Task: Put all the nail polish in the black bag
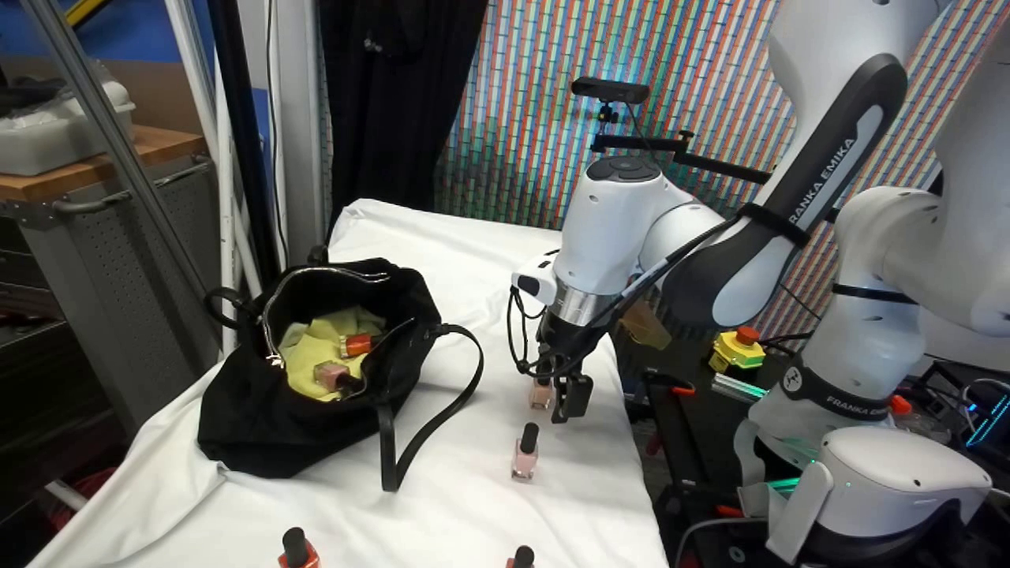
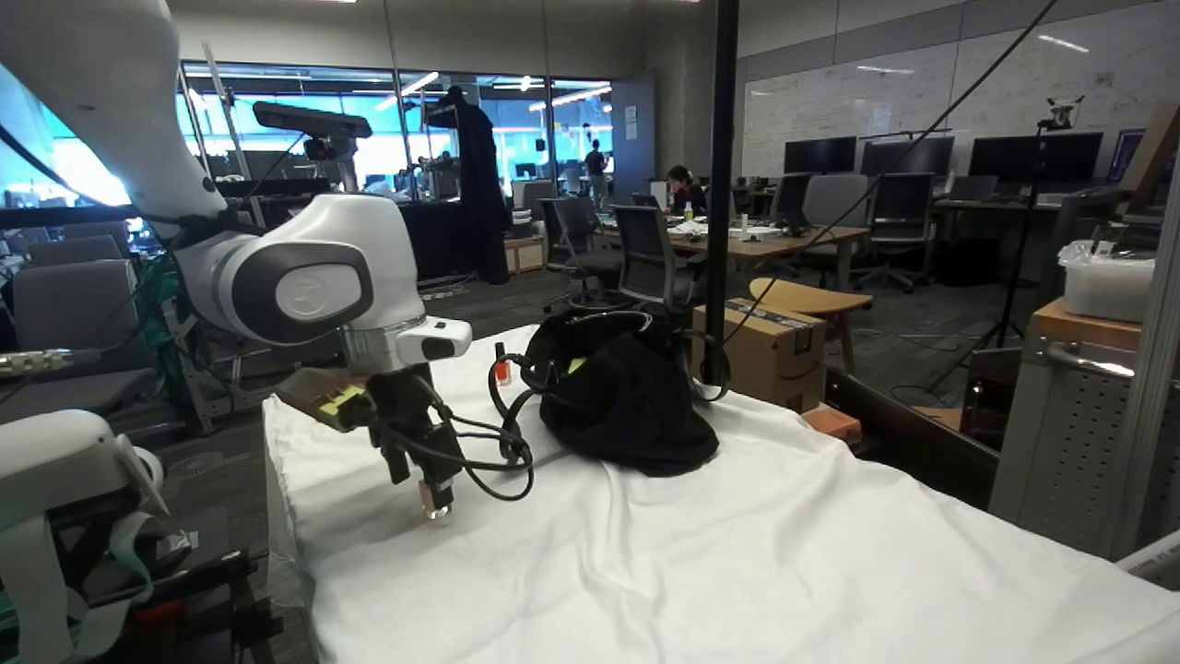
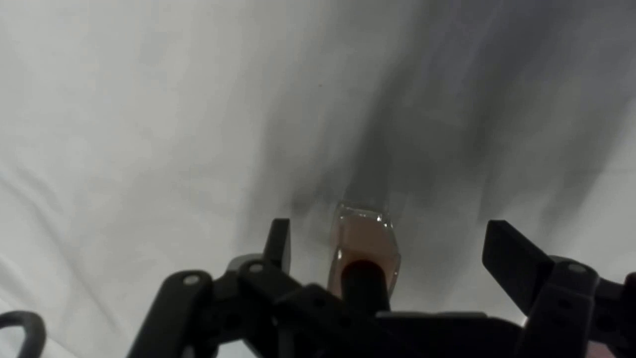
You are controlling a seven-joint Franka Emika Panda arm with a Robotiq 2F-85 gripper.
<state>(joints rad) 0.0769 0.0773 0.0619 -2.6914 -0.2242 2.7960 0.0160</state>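
Nail polish (image 1: 523, 465) is found in two places: inside the black bag (image 1: 268, 434) and on the counter (image 1: 600, 513), which is covered with a white cloth (image 2: 784, 553). The bag is seen in both exterior views, with its top opened and one strap (image 1: 388, 457) laid upon the cloth. On its yellow-green lining (image 1: 300, 363), an orange-red bottle (image 1: 359, 344) and a pink bottle (image 1: 331, 374) are seen lying. On the counter, a pale pink bottle (image 3: 367, 236) is situated between the fingers (image 3: 516, 263). They are spread wide, in a released state, and in the wrist view cloth is seen on both sides of the bottle, so that it is separated from each finger; it is placed nearer to one finger than to the other. The dark cap (image 3: 365, 283) of this bottle is partly hidden. From above, the fingers are carried by a white robot arm (image 1: 607, 229). Near them, another pale pink bottle (image 1: 525, 454) is stood upright, apart from the bag. By the lower edge of an exterior view, a red bottle (image 1: 300, 552) and one further bottle (image 1: 522, 558) are cut off. Beyond the counter, a cardboard box (image 2: 788, 369) is seen in an exterior view.
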